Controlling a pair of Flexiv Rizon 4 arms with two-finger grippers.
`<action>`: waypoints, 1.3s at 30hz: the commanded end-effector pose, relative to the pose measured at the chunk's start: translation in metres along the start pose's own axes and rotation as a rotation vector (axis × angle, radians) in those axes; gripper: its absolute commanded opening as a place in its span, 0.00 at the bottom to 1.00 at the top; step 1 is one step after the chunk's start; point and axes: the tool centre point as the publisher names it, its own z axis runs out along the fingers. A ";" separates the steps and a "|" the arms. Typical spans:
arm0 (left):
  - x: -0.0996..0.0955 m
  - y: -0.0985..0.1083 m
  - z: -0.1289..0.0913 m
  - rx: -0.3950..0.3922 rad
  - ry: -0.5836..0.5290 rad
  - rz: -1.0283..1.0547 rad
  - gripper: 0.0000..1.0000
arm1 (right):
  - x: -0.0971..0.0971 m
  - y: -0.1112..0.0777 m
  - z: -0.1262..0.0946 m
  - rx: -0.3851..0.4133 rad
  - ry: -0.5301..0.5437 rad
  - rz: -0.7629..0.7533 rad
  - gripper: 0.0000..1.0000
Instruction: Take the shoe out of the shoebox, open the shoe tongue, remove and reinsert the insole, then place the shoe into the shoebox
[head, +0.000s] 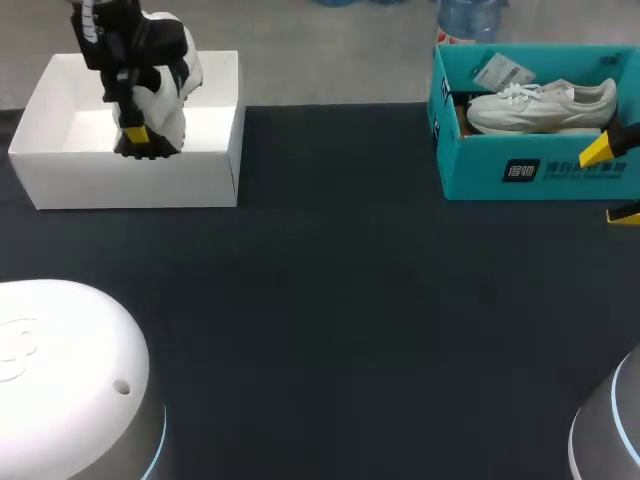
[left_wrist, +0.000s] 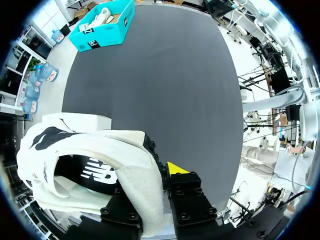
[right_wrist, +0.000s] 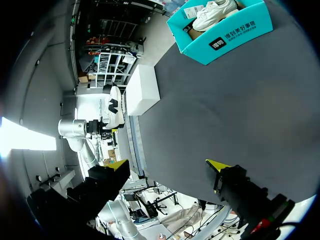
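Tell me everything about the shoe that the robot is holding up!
The shoe is white with black patches and looks soft and cloth-like. The left gripper is shut on its white edge and holds it level over the open white box. Nothing else touches it that I can see.

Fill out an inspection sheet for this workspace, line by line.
Surface: dark table.
Job's things: black-and-white shoe held level over the open white shoebox at the far left; white sneaker lying in the open teal shoebox at the far right.
Clutter: nothing seen.
Grippers: left gripper shut on the black-and-white shoe; right gripper open, holding nothing, beside the teal shoebox.
Cables: nothing seen.
Surroundings: nothing seen reaching over the table.
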 end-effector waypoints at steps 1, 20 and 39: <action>-0.019 0.039 -0.004 0.015 0.032 0.000 0.00 | 0.000 0.000 0.000 -0.001 -0.001 0.001 1.00; -0.104 0.129 0.010 -0.031 0.047 0.019 0.00 | 0.000 0.000 0.000 -0.001 -0.001 0.001 1.00; -0.115 0.137 0.011 0.004 0.067 -0.024 0.00 | 0.000 0.000 0.000 -0.001 -0.001 0.001 1.00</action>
